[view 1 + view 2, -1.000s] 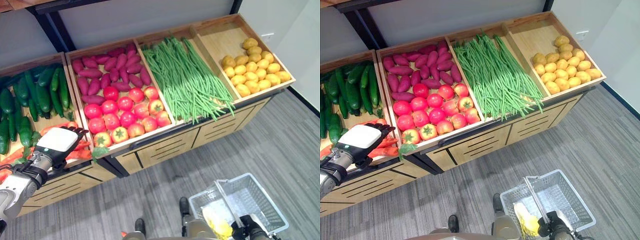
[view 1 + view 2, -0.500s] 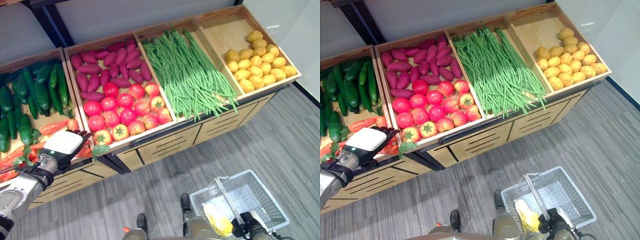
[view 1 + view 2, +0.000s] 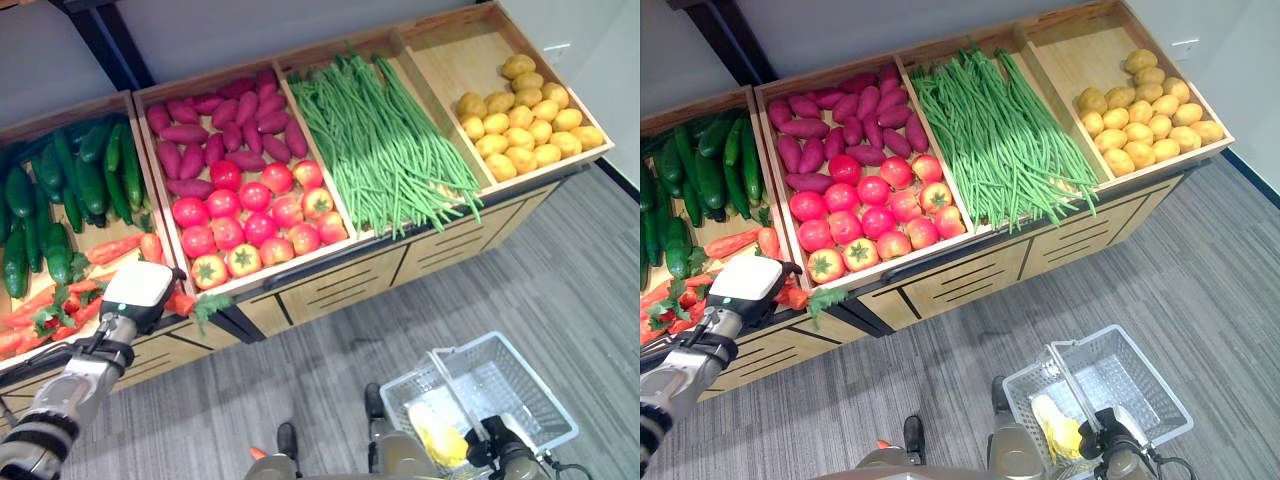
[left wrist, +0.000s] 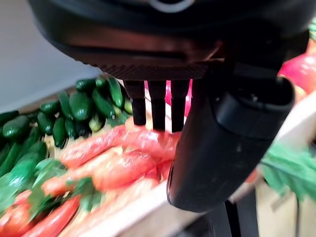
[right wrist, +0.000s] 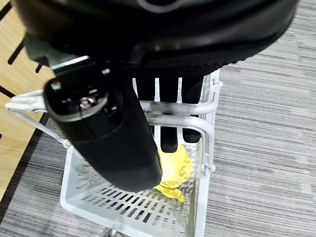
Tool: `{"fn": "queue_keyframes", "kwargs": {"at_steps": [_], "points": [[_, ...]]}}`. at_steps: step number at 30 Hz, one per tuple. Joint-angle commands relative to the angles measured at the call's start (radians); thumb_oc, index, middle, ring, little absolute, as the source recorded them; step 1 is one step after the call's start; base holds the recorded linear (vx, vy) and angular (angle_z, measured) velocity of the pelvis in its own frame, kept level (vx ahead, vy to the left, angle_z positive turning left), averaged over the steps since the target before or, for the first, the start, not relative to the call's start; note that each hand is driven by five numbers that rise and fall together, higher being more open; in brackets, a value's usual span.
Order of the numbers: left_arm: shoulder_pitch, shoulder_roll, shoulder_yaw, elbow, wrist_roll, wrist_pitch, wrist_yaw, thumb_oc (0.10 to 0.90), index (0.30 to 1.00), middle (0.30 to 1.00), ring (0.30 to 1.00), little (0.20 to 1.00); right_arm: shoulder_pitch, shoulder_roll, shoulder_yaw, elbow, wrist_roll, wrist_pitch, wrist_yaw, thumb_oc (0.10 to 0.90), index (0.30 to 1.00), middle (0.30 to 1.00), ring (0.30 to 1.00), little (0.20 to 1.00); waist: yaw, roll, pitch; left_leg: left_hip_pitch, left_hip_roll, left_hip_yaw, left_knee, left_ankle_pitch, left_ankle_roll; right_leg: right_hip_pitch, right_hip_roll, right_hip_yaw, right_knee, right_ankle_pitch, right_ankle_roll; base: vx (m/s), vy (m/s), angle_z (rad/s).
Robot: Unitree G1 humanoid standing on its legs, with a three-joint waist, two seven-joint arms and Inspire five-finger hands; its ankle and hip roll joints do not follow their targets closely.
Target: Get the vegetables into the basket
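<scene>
Orange carrots [image 3: 110, 248] lie at the front of the leftmost wooden bin, below dark green cucumbers [image 3: 80, 180]. My left hand [image 3: 135, 290], white-backed, hovers over the front carrots by the bin's front edge. In its wrist view the fingers [image 4: 158, 106] point straight at the carrots [image 4: 113, 163], open and holding nothing. A light grey plastic basket [image 3: 540, 400] hangs low at the right over the floor, with a yellow item [image 3: 435, 440] inside. My right hand [image 3: 1105, 445] is curled round the basket's handle [image 5: 173, 111].
The long wooden stand also holds purple sweet potatoes [image 3: 215, 130], red tomatoes [image 3: 255, 210], green beans [image 3: 385, 140] and yellow round produce [image 3: 525, 125]. Drawer fronts [image 3: 330, 290] line its face. Grey striped floor [image 3: 300, 380] lies between stand and basket.
The whole view has shifted. My left hand has moved lower, still over the carrots. The basket stays in my right hand.
</scene>
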Motion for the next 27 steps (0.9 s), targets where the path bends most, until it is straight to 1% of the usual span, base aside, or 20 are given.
{"fn": "queue_keyframes", "kwargs": {"at_steps": [1, 4, 9, 16, 19, 22, 23, 25, 26, 27], "points": [[-0.045, 0.091, 0.039, 0.035, 0.004, 0.081, 0.052, 0.4, 0.3, 0.3, 0.3, 0.3, -0.002, 0.008, 0.04, 0.009, -0.012, -0.029, -0.03, 0.4, 0.3, 0.3, 0.3, 0.3, -0.01, -0.064, -0.018, -0.08, -0.034, -0.015, 0.002, 0.02, 0.022, 0.015, -0.103, 0.024, 0.01, -0.013, 0.102, 0.0, 0.0, 0.0], [-0.069, 0.09, 0.033, 0.037, 0.005, 0.09, 0.058, 0.4, 0.3, 0.3, 0.3, 0.3, -0.002, 0.009, 0.038, 0.015, -0.003, -0.026, -0.04, 0.4, 0.3, 0.3, 0.3, 0.3, -0.013, -0.063, -0.02, -0.08, -0.035, -0.014, 0.002, 0.02, 0.022, 0.013, -0.104, 0.026, 0.009, -0.011, 0.101, 0.0, 0.0, 0.0], [-0.071, 0.095, 0.034, 0.044, 0.006, 0.094, 0.058, 0.4, 0.3, 0.3, 0.3, 0.3, 0.001, 0.008, 0.034, 0.022, -0.001, -0.023, -0.043, 0.4, 0.3, 0.3, 0.3, 0.3, -0.015, -0.063, -0.024, -0.074, -0.036, -0.007, 0.002, 0.017, 0.023, 0.012, -0.106, 0.033, 0.009, -0.009, 0.103, 0.0, 0.0, 0.0], [-0.075, 0.13, 0.066, 0.024, -0.001, 0.099, 0.063, 0.4, 0.3, 0.3, 0.3, 0.3, 0.01, 0.001, 0.027, 0.025, -0.006, -0.023, -0.045, 0.4, 0.3, 0.3, 0.3, 0.3, -0.017, -0.062, -0.038, -0.063, -0.034, -0.004, 0.002, 0.015, 0.022, 0.022, -0.105, 0.036, 0.008, -0.012, 0.103, 0.01, 0.001, -0.03], [-0.068, 0.145, 0.084, -0.018, 0.001, 0.098, 0.062, 0.4, 0.3, 0.3, 0.3, 0.3, 0.014, 0.001, 0.022, 0.025, -0.007, -0.023, -0.044, 0.4, 0.3, 0.3, 0.3, 0.3, -0.016, -0.062, -0.04, -0.062, -0.034, -0.005, 0.002, 0.015, 0.021, 0.024, -0.104, 0.034, 0.008, -0.014, 0.103, 0.0, 0.0, 0.0], [-0.046, 0.177, 0.138, -0.103, -0.003, 0.09, 0.073, 0.4, 0.3, 0.3, 0.3, 0.3, 0.018, 0.002, 0.014, 0.024, -0.007, -0.021, -0.044, 0.4, 0.3, 0.3, 0.3, 0.3, -0.012, -0.061, -0.044, -0.058, -0.033, -0.009, 0.002, 0.013, 0.02, 0.031, -0.105, 0.03, 0.007, -0.017, 0.102, 0.0, 0.0, 0.0], [-0.045, 0.177, 0.14, -0.104, -0.003, 0.09, 0.072, 0.4, 0.3, 0.3, 0.3, 0.3, 0.017, 0.002, 0.014, 0.024, -0.007, -0.021, -0.044, 0.4, 0.3, 0.3, 0.3, 0.3, -0.012, -0.061, -0.044, -0.057, -0.033, -0.009, 0.002, 0.013, 0.02, 0.031, -0.105, 0.03, 0.007, -0.017, 0.102, 0.0, 0.0, 0.0], [-0.019, 0.206, 0.208, -0.189, -0.015, 0.08, 0.088, 0.4, 0.3, 0.3, 0.3, 0.3, 0.025, 0.004, 0.003, 0.02, -0.007, -0.021, -0.042, 0.4, 0.3, 0.3, 0.3, 0.3, -0.004, -0.06, -0.049, -0.056, -0.032, -0.013, 0.002, 0.012, 0.02, 0.036, -0.105, 0.025, 0.007, -0.02, 0.101, 0.01, -0.009, 0.06], [0.015, 0.205, 0.268, -0.242, -0.036, 0.071, 0.102, 0.4, 0.3, 0.3, 0.3, 0.3, 0.026, 0.006, 0.002, 0.017, -0.007, -0.021, -0.042, 0.4, 0.3, 0.3, 0.3, 0.3, -0.004, -0.061, -0.052, -0.053, -0.032, -0.014, 0.002, 0.011, 0.019, 0.041, -0.105, 0.023, 0.007, -0.022, 0.101, 0.02, -0.011, 0.07], [0.023, 0.198, 0.286, -0.256, -0.052, 0.068, 0.11, 0.4, 0.3, 0.3, 0.3, 0.3, 0.027, 0.008, -0.001, 0.017, -0.007, -0.02, -0.042, 0.4, 0.3, 0.3, 0.3, 0.3, -0.002, -0.061, -0.054, -0.051, -0.032, -0.015, 0.002, 0.01, 0.019, 0.042, -0.105, 0.022, 0.007, -0.023, 0.1, 0.01, -0.007, 0.05]]}}
